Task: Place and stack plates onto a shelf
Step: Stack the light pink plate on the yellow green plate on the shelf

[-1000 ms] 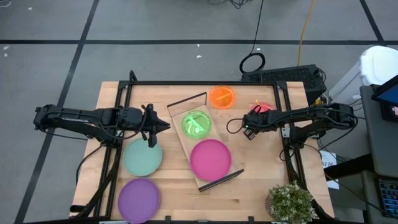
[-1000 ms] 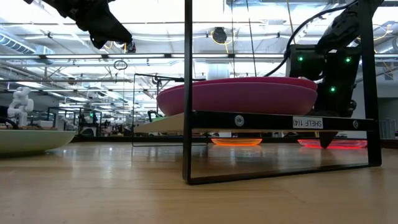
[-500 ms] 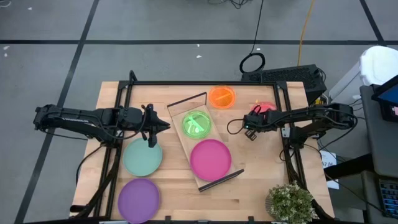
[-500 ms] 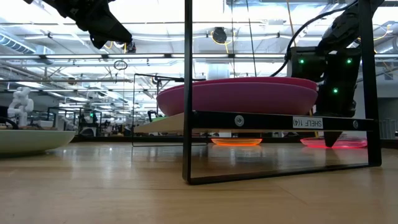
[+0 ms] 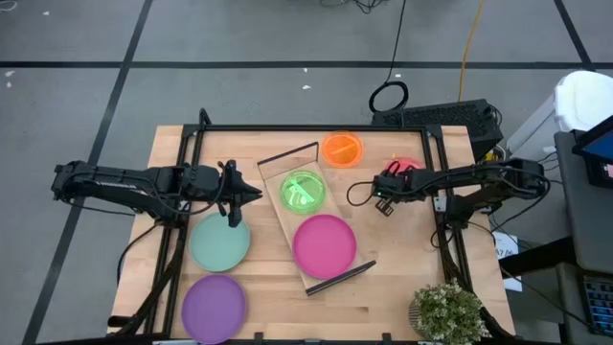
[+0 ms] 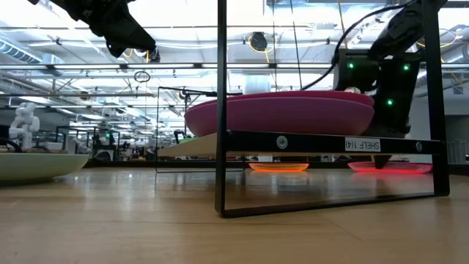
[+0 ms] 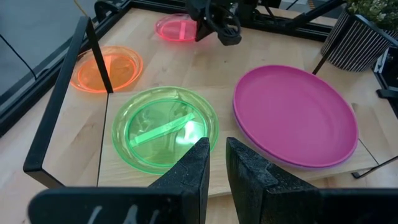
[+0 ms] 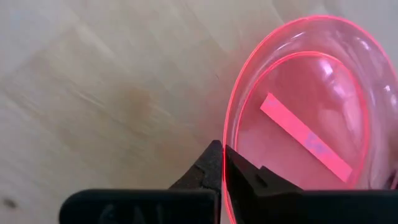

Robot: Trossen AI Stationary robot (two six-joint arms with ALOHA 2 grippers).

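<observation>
Right gripper (image 5: 384, 192) is sitting at the near edge of the pink plate (image 8: 305, 118), fingers pinched together right at its rim (image 8: 229, 140); in the right wrist view the rim line is running between the fingertips, so it is reading as clamped on the plate edge, though contact is hard to confirm. Pink plate is lying on the table (image 5: 402, 278), off the shelf (image 5: 287, 225), on the right arm's side, mostly hidden under that gripper from above.

Left gripper (image 5: 233, 196) is hovering above the table just left of the shelf, over the top edge of the teal plate (image 5: 219, 242), fingers nearly together with a thin gap, holding nothing.

Shelf is lying diagonally mid-table, long axis running from far-left to near-right. Green plate (image 5: 303, 191) is sitting on its far half, magenta plate (image 5: 324, 245) on its near half. Orange plate (image 5: 342, 149) is on the table just beyond the shelf's far end. Purple plate (image 5: 213, 307) is at the near-left corner of the table, near the teal one.

Key relation: shelf is lying to the left of the right gripper, and the green plate, the likely stacking spot for the small pink one, is the nearer end to it. Right arm is clearly closer to the pink plate; left arm is closer to teal and purple. Judging the move ahead as lift and carry leftward over the wire frame (image 5: 287, 153).
</observation>
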